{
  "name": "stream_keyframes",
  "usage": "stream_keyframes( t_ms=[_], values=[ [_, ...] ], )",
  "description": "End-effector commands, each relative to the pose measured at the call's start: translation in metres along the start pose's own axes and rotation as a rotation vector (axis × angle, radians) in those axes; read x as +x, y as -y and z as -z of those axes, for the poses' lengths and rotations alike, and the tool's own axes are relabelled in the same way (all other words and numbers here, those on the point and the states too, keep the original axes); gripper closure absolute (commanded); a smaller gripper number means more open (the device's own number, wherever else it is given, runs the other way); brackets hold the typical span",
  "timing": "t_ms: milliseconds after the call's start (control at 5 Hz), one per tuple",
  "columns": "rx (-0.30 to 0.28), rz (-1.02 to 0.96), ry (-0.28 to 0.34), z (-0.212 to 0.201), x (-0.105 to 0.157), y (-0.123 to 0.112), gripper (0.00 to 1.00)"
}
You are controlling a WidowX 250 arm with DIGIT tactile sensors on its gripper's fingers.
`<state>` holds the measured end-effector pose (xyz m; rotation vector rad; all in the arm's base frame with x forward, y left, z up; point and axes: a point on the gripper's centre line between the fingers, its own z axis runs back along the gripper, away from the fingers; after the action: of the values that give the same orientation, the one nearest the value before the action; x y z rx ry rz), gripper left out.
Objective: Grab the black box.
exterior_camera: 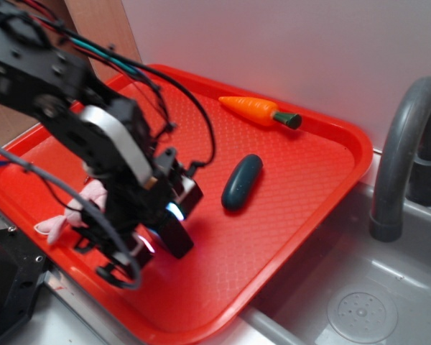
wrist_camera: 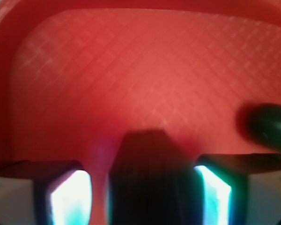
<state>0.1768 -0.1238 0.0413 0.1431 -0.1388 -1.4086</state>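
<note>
The black box (exterior_camera: 178,238) stands on the red tray (exterior_camera: 287,237) near its front edge. My gripper (exterior_camera: 161,228) is lowered over it, one finger on each side. In the wrist view the black box (wrist_camera: 149,178) fills the space between my glowing fingertips (wrist_camera: 70,197). A strip of red tray shows between the left pad and the box. The right pad sits at the box's side. The gripper (wrist_camera: 143,194) is open around the box.
A dark blue-grey capsule (exterior_camera: 241,182) lies mid-tray and also shows in the wrist view (wrist_camera: 269,126). An orange carrot (exterior_camera: 258,110) lies at the back. A pink plush toy (exterior_camera: 70,213) sits behind my arm. A grey faucet (exterior_camera: 402,144) and sink drain (exterior_camera: 361,314) are on the right.
</note>
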Motion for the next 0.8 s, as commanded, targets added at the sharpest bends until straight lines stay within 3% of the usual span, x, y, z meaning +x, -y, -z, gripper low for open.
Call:
stream_keyframes(
  t_ms=[0, 200, 400, 600],
  values=[
    [0.003, -0.175, 0.086, -0.024, -0.013, -0.004, 1.00],
    [0.041, -0.412, 0.086, -0.069, -0.055, -0.034, 1.00],
    [0.061, -0.648, -0.005, -0.114, -0.091, -0.071, 1.00],
    [-0.109, -0.910, -0.054, -0.153, -0.140, -0.111, 1.00]
  ],
)
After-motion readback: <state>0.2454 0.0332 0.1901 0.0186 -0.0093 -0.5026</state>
